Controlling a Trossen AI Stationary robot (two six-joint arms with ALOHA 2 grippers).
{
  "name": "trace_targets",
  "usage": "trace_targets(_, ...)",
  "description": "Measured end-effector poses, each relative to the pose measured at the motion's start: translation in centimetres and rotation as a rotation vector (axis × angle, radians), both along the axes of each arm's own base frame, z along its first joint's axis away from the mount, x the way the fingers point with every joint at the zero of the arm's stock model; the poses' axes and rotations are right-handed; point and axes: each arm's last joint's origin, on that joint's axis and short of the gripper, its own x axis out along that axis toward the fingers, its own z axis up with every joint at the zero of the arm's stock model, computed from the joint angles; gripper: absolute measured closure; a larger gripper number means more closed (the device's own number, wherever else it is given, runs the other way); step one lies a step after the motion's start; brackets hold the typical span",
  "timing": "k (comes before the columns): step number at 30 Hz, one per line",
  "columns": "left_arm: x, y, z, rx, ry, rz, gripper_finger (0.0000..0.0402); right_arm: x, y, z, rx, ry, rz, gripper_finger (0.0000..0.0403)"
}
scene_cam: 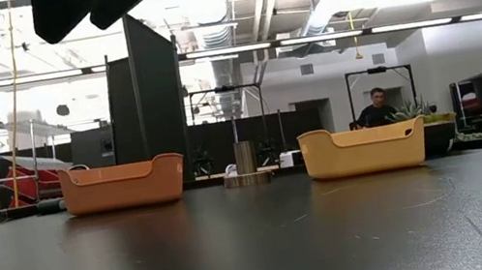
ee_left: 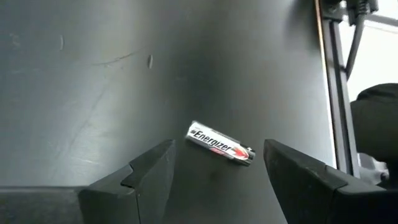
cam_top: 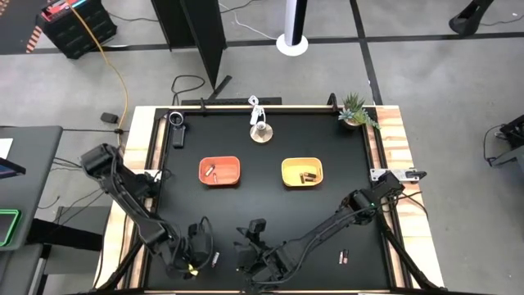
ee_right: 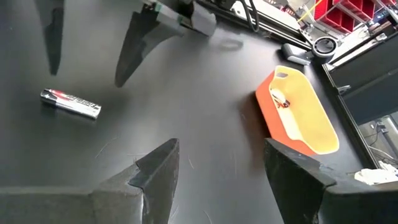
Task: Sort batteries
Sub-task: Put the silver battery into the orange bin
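A silvery-white battery (ee_left: 221, 145) lies on its side on the black table near the near edge, also seen in the high view (cam_top: 215, 259) and the right wrist view (ee_right: 70, 103). My left gripper (ee_left: 217, 168) is open just above it, one finger to either side, without touching. My right gripper (ee_right: 217, 165) is open, a little to the right of that battery (cam_top: 254, 250), over bare table. Two dark batteries lie side by side farther right. The orange tray (cam_top: 219, 170) and the yellow tray (cam_top: 302, 173) each hold a few batteries.
A round metal-and-wood object with a white cable (cam_top: 260, 131) stands behind the trays, with a small plant (cam_top: 357, 111) at the far right corner and a black device (cam_top: 176, 123) at the far left. A person (scene_cam: 376, 110) is in the room behind. The table's wooden edges frame the mat.
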Motion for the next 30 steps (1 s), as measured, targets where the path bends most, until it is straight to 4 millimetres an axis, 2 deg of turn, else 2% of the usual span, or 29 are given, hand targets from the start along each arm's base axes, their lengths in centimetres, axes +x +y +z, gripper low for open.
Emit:
trace_targets(9, 0.9, -1.2, -0.2, -0.063, 0.046, 0.088, 0.0153, 0.0, 0.1, 0.0, 0.004, -0.006, 0.001, 0.0155)
trace_targets(30, 1.2, -0.8, -0.6, -0.154, 0.073, 0.264, 0.0153, -0.1, 0.3, 0.0, -0.006, -0.002, 0.01, 0.0155)
